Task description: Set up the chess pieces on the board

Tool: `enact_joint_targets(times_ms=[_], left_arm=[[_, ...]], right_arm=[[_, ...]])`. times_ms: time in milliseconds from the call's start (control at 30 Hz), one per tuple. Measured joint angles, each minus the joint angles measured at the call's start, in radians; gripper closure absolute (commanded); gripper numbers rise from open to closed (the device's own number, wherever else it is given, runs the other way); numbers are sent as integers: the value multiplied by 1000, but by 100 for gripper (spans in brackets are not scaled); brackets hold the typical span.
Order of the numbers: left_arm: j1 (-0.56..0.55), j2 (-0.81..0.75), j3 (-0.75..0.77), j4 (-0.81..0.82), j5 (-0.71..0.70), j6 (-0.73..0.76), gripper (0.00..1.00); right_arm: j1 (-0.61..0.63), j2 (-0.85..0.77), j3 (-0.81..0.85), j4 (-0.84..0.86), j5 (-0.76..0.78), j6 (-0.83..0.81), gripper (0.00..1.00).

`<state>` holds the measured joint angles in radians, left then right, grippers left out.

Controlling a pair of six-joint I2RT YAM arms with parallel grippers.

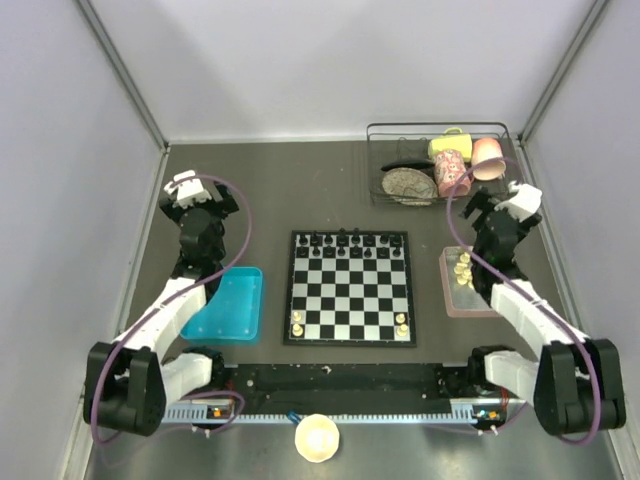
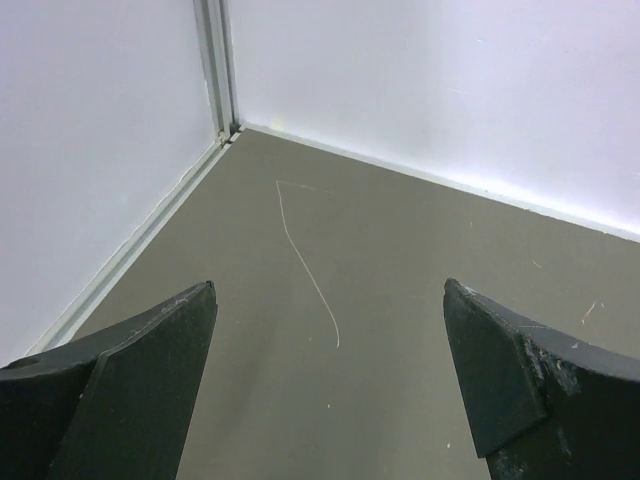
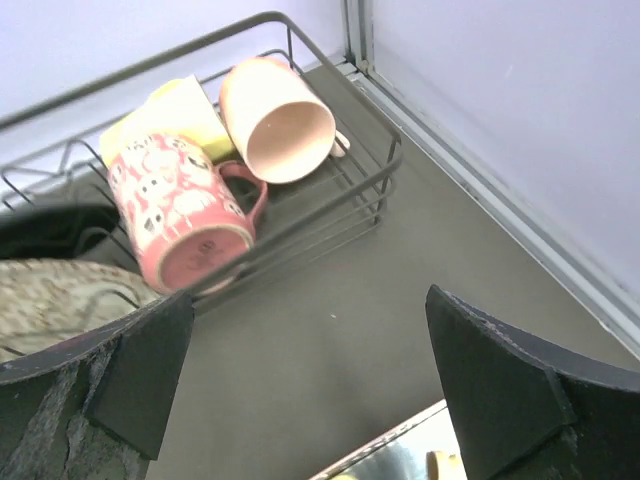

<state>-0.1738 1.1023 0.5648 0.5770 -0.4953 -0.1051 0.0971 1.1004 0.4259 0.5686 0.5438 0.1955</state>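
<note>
The board [image 1: 350, 288] lies flat mid-table with a row of small black pieces along its far edge. Four cream chess pieces stand on its near corners, two at the left [image 1: 298, 323] and two at the right [image 1: 402, 324]. Several more cream pieces [image 1: 463, 268] sit in the pinkish-grey tray [image 1: 452, 300] to the right of the board; one shows at the bottom of the right wrist view [image 3: 441, 465]. My left gripper [image 2: 328, 385] is open and empty over bare table at the far left. My right gripper [image 3: 310, 395] is open and empty, just beyond the pinkish tray.
A blue tray [image 1: 229, 305] lies left of the board. A wire rack [image 1: 437, 165] at the far right holds a pink patterned mug [image 3: 190, 220], a peach cup [image 3: 280, 120], a yellow item and a plate. A cream bowl [image 1: 317, 437] sits at the near edge.
</note>
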Motion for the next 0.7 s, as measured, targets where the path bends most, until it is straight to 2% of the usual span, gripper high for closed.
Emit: enact_joint_targets(times_ms=[167, 400, 567, 700], left_arm=[[0, -39, 14, -142, -29, -81, 1], [0, -10, 136, -402, 45, -194, 1], [0, 20, 251, -539, 57, -273, 1], [0, 48, 298, -586, 81, -344, 2]], right_arm=[[0, -74, 187, -290, 16, 106, 1], [0, -84, 301, -600, -40, 202, 1], [0, -106, 350, -748, -90, 260, 1], [0, -216, 348, -824, -118, 286, 1]])
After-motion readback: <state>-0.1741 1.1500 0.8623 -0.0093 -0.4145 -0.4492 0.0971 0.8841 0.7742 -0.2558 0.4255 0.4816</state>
